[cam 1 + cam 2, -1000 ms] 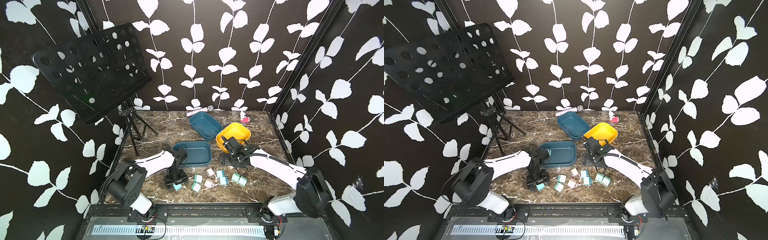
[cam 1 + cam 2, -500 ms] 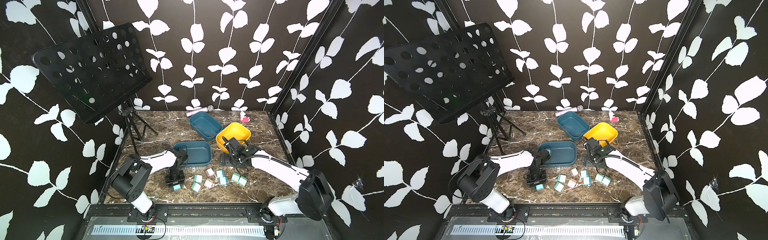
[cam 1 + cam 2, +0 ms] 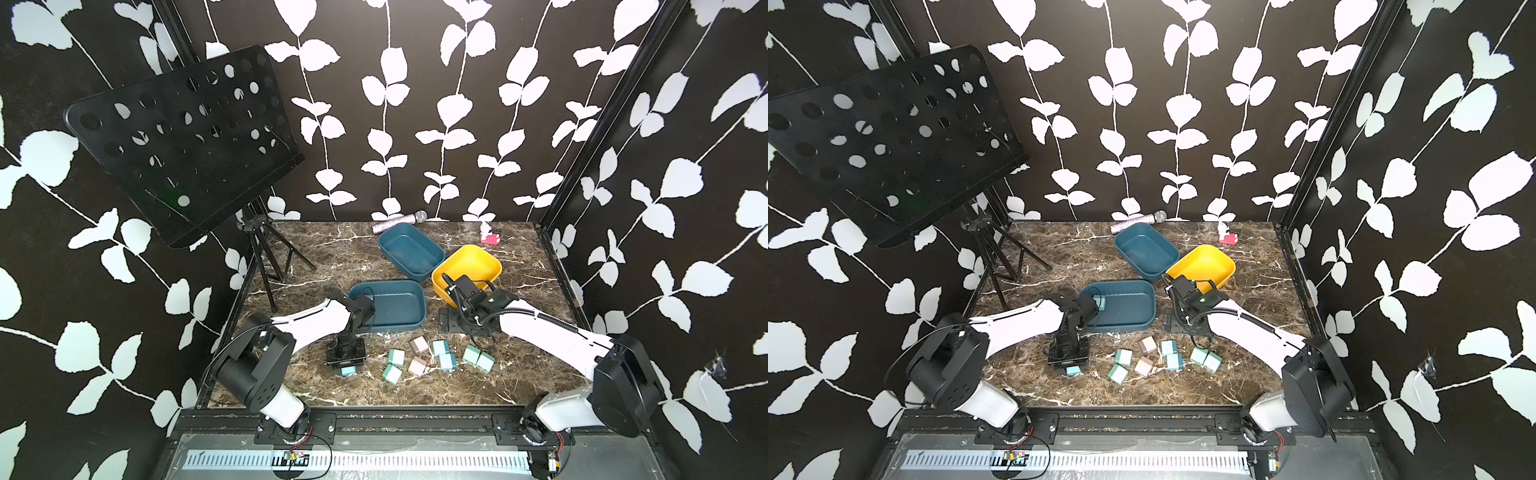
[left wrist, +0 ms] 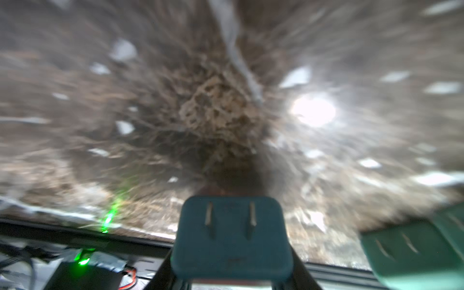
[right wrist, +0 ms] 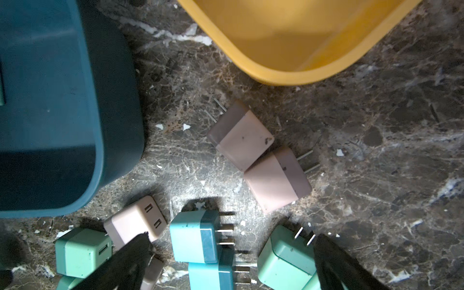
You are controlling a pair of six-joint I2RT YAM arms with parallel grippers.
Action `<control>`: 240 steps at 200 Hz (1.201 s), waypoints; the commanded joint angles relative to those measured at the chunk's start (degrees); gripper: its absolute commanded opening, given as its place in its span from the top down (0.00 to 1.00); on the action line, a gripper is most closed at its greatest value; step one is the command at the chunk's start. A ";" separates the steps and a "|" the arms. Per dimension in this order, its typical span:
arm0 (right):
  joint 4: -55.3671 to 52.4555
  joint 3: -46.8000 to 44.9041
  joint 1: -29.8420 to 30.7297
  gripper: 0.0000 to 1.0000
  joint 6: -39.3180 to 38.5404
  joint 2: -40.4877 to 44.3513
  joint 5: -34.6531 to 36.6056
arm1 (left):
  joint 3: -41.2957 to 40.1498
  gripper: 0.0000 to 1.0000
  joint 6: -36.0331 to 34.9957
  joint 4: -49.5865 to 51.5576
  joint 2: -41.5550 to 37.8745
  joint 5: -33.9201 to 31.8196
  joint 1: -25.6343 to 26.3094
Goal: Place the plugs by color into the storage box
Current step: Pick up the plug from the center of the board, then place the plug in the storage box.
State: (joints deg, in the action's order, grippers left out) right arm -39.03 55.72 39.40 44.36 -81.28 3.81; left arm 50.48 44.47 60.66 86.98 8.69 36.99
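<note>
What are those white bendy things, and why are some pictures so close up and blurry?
They are two robot arms. Two pictures look down from above. The other two come from small cameras on the arms' wrists, so they sit very close. The left hand is pinching a light blue plug down by the marble table. The right hand is open and empty, over loose plugs in blue, green and beige. Behind them stand dark blue boxes and a yellow box.
</note>
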 commanded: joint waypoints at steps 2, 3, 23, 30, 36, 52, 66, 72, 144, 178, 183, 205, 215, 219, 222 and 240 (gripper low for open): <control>1.08 0.47 0.48 0.01 0.65 0.03 0.62 | 3.53 0.64 -2.37 7.33 -5.04 -1.89 0.12; 1.11 0.54 0.49 0.01 0.65 0.05 0.65 | 3.64 0.64 -2.41 7.52 -5.18 -1.95 0.11; 1.42 0.73 0.49 0.01 0.73 0.13 0.93 | 7.10 0.64 -3.43 11.21 -6.85 -3.24 0.12; 1.56 0.71 0.49 0.01 0.73 0.20 1.07 | 8.54 0.64 -3.81 12.20 -6.88 -3.70 0.16; 1.63 0.73 0.50 0.01 0.78 0.29 1.22 | 9.90 0.64 -4.11 12.68 -6.75 -4.00 0.12; 1.67 0.58 0.50 0.01 0.90 0.55 1.45 | 14.12 0.64 -5.11 12.96 -5.02 -4.29 -0.05; 1.59 0.47 0.49 0.01 0.99 1.02 1.90 | 18.64 0.64 -6.27 12.87 -1.92 -4.20 -0.17; 1.38 0.52 0.43 0.01 0.97 1.33 2.13 | 20.67 0.64 -6.84 12.93 -0.39 -4.07 -0.18; -1.11 0.01 0.46 0.01 1.44 5.09 5.50 | 45.69 0.65 -14.40 10.64 22.80 -2.78 -2.93; -2.38 0.23 0.50 0.01 1.43 5.84 6.20 | 51.15 0.66 -16.07 9.06 30.51 -2.18 -3.23; -2.54 0.36 0.50 0.01 1.43 5.87 6.29 | 51.23 0.66 -16.08 8.56 31.26 -2.10 -3.24; -2.98 0.44 0.49 0.01 1.42 5.96 6.47 | 50.97 0.66 -15.14 5.66 34.03 -0.48 -3.86; -3.16 0.44 0.48 0.01 1.43 5.87 6.39 | 51.35 0.66 -14.81 4.67 35.39 -0.50 -3.91; -3.18 0.37 0.49 0.01 1.43 5.85 6.30 | 51.53 0.66 -14.85 4.44 35.93 -0.51 -3.91; -3.18 0.42 0.50 0.01 1.38 5.80 6.29 | 51.79 0.66 -14.78 4.21 36.32 -0.59 -3.86; -3.44 0.33 0.48 0.01 1.39 5.64 6.07 | 53.30 0.66 -14.87 4.02 38.53 -1.52 -3.95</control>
State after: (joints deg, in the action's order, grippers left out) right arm -40.73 55.72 39.40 44.84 -76.42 8.60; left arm 101.23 29.93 65.89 124.42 7.22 33.54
